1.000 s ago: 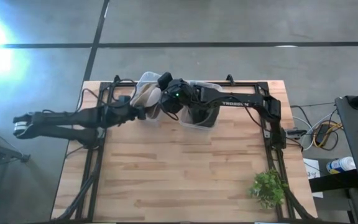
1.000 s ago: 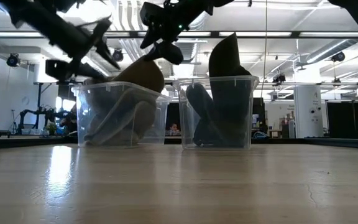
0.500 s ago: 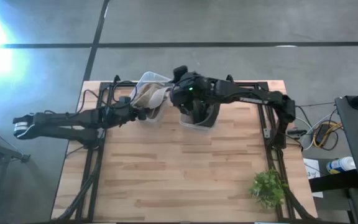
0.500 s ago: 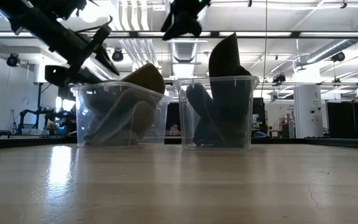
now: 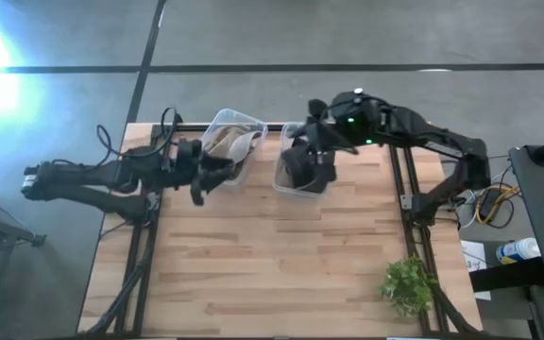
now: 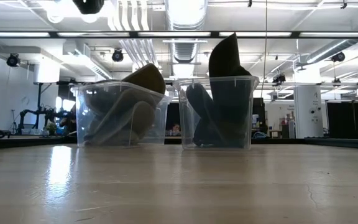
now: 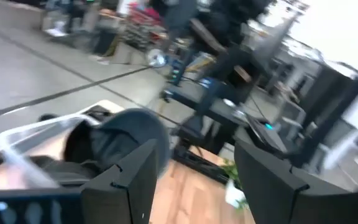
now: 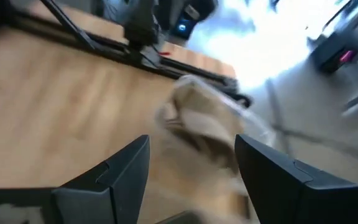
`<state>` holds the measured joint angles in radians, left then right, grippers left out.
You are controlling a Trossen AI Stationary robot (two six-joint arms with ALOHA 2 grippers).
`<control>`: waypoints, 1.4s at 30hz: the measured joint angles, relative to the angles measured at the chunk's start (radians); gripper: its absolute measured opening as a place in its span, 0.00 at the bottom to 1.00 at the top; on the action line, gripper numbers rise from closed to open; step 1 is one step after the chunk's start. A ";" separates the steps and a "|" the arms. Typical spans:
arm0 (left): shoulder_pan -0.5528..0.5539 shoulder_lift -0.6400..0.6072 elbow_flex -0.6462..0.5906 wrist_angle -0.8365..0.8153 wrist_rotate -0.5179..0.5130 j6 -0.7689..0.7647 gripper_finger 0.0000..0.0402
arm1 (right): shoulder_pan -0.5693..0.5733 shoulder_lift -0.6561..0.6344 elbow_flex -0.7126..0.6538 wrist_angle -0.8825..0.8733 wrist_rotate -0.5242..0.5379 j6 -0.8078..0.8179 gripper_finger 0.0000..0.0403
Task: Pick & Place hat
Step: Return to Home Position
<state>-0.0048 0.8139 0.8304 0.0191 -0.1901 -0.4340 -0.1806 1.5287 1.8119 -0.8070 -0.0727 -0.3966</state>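
Note:
Two clear plastic bins stand side by side at the table's far edge. The left bin (image 5: 244, 121) (image 6: 120, 115) holds tan hats (image 5: 223, 144) (image 6: 145, 78) (image 8: 204, 118), one sticking up above the rim. The right bin (image 5: 281, 179) (image 6: 219, 112) holds dark hats (image 5: 305, 165) (image 6: 225, 59) (image 7: 129, 134), one also standing above the rim. My left gripper (image 5: 204, 178) (image 7: 194, 155) hovers open and empty just left of and nearer than the left bin. My right gripper (image 5: 314, 130) (image 8: 192, 146) hangs open and empty over the right bin's far side.
A small green plant (image 5: 407, 283) sits at the table's near right corner. Black arm frames (image 5: 409, 203) run along the table's left and right sides. Bare wood (image 5: 272, 255) stretches from the bins to the near edge.
My right gripper has swung from above the left bin toward the table's right, ending over the right bin, and has risen out of the low view. My left gripper has stayed beside the left bin, also rising. The tan hat sticking up has settled a little lower; the dark hats and bins have stayed put.

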 joint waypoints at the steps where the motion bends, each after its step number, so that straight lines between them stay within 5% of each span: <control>1: -0.021 0.000 0.004 -0.001 0.001 0.019 0.51 | 0.000 -0.021 -0.016 -0.006 -0.017 0.056 0.58; 7: -0.087 -0.015 -0.029 -0.008 0.009 0.032 0.51 | 0.007 -0.177 -0.227 0.081 -0.172 0.386 0.58; 12: -0.141 -0.038 -0.070 0.005 0.039 0.032 0.51 | 0.073 -0.347 -0.496 0.294 -0.169 0.631 0.58; 18: -0.164 -0.082 -0.125 0.018 0.073 -0.031 0.51 | 0.245 -0.572 -0.792 0.560 0.128 0.812 0.58; 21: -0.150 -0.103 -0.149 -0.048 0.003 -0.163 0.51 | 0.315 -0.663 -0.899 0.572 0.296 0.911 0.58; 24: -0.152 -0.129 -0.186 -0.061 0.040 -0.224 0.51 | 0.357 -0.742 -0.995 0.598 0.363 1.062 0.58; 31: -0.153 -0.205 -0.288 0.163 0.296 -0.150 0.51 | 0.434 -0.830 -1.202 0.836 0.329 0.912 0.58; 42: -0.153 -0.294 -0.398 0.243 0.312 -0.169 0.51 | 0.366 -0.968 -1.491 1.060 0.342 0.791 0.58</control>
<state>-0.1574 0.5198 0.4323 0.2616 0.1221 -0.6032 0.1856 0.5609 0.3210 0.2535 0.2691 0.3943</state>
